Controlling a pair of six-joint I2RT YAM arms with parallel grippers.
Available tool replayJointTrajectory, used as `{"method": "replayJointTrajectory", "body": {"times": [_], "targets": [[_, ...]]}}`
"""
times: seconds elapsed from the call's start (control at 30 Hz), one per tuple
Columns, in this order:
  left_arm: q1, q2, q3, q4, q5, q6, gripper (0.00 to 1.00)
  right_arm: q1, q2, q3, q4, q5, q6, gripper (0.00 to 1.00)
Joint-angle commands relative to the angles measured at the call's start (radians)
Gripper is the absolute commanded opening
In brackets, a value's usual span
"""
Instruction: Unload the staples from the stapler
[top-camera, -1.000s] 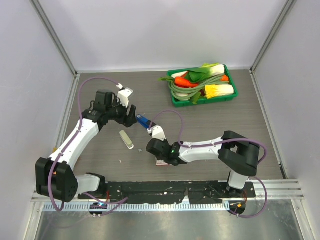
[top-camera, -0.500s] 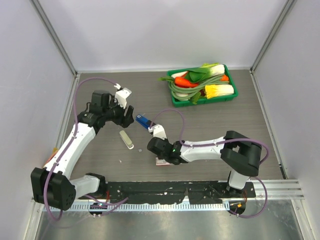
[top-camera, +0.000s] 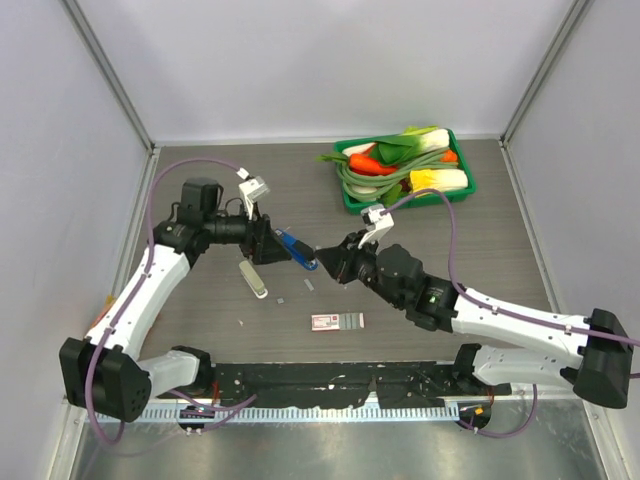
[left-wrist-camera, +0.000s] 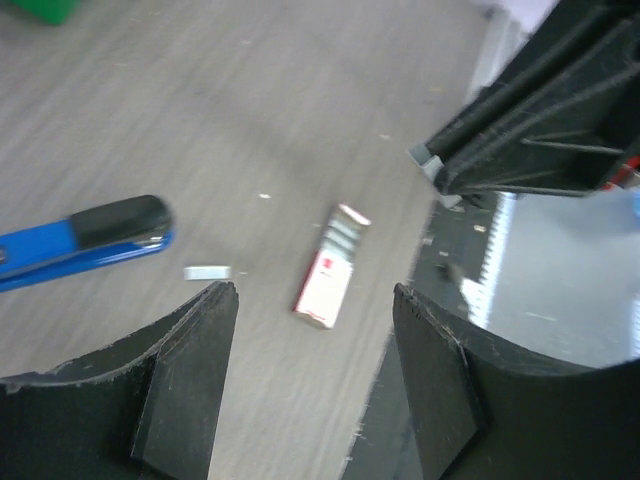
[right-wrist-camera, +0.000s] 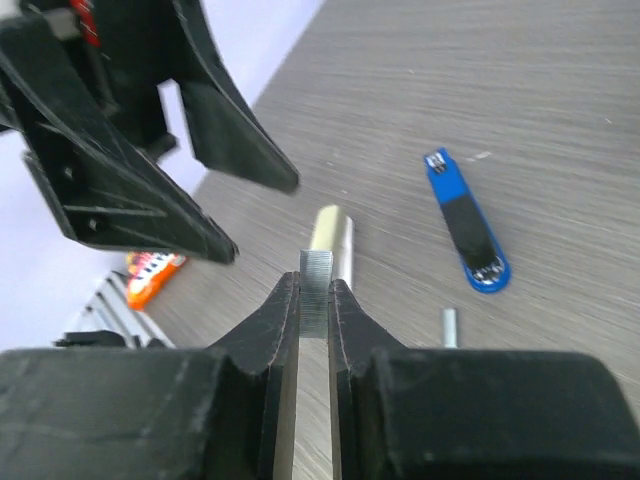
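**Right claw** (right-wrist-camera: 315, 292): clenched. Its two fingers pinch a short strip of staples (right-wrist-camera: 316, 272) edge-on between the pads. The strip stands upright and projects past the fingertips. The claw is held above the tabletop (top-camera: 450, 240), just beside the near-right end of the stapler (top-camera: 297, 250).

**Left claw** (top-camera: 265, 242): released. The jaws stand well apart with nothing between them. The claw is at the far-left end of the stapler. The left wrist view shows the stapler off to one side of the fingers (left-wrist-camera: 200, 350), not between them.

**Stapler**: lies flat on the tabletop between the two claws, blue body with a black part, set diagonally. No claw grips it.

**Other items on the tabletop:**
- A second staple strip (top-camera: 308, 285) lies loose just near of the stapler.
- A cream-and-silver piece (top-camera: 253, 279) lies to the left of it.
- A red-and-white box (top-camera: 337, 321) lies flat nearer the arm bases.
- A green tray (top-camera: 352, 203) holding vegetables sits at the far right, well apart from the stapler.
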Motion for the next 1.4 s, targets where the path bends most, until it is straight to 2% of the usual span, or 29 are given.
{"method": "replayJointTrajectory", "body": {"times": [0.0,0.1,0.33,0.57,1.0,1.37], "targets": [[-0.002,0.019,-0.036,0.151,0.329,-0.172,0.68,0.004,-0.019,-0.022,0.182,-0.061,0.045,0.04],[-0.001,0.035,-0.053,0.248,0.42,-0.258,0.68,0.004,-0.016,-0.026,0.228,-0.072,0.061,0.03],[-0.002,0.036,-0.053,0.247,0.494,-0.293,0.69,0.004,0.014,-0.043,0.343,-0.093,0.102,0.03],[-0.002,0.038,-0.043,0.245,0.521,-0.298,0.69,0.004,0.073,-0.061,0.515,-0.129,0.18,0.02],[-0.002,0.03,-0.032,0.213,0.56,-0.286,0.66,0.004,0.118,-0.066,0.624,-0.136,0.213,0.01],[0.002,0.038,-0.007,0.21,0.538,-0.287,0.6,0.016,0.172,-0.074,0.688,-0.133,0.222,0.01]]}}
